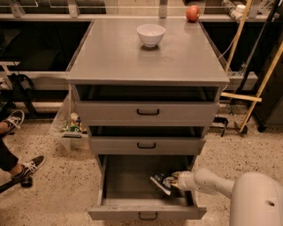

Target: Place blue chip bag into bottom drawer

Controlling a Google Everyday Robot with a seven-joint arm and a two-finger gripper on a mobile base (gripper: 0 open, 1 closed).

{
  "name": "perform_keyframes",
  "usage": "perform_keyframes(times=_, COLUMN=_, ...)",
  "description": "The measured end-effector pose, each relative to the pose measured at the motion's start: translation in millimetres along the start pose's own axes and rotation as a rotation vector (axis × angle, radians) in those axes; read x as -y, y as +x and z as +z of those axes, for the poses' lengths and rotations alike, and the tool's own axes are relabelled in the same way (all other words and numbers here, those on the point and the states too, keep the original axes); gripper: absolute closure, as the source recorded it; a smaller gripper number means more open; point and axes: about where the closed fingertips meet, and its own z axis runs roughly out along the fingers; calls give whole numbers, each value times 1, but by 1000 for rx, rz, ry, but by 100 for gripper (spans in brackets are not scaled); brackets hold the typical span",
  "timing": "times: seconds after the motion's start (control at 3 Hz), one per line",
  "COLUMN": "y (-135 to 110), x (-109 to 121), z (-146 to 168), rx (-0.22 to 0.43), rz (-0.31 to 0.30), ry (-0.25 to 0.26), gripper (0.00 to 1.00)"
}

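Note:
The bottom drawer [128, 181] of the grey cabinet is pulled out, showing its flat grey inside. The blue chip bag [162, 182], crinkled dark blue and white, lies on the drawer floor toward the right side. My gripper [174, 182] reaches in from the right on a white arm and sits at the bag's right edge, touching it. The arm's white body fills the lower right corner.
A white bowl [151, 35] stands on the cabinet top [110, 57], and a red apple [193, 13] sits at the back right. A clear bin [68, 128] stands left of the cabinet. A person's shoes [27, 168] are at the far left. Wooden sticks [261, 88] lean at the right.

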Motion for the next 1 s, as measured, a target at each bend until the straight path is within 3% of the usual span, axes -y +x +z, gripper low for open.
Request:
perform_keyframes(times=0.33, y=0, x=0, z=0, rx=0, rz=0, ry=0, gripper=12)
perform_keyframes(times=0.67, y=0, x=0, z=0, rx=0, rz=0, ry=0, gripper=0)
perform_keyframes(times=1.0, y=0, x=0, z=0, rx=0, rz=0, ry=0, gripper=0)
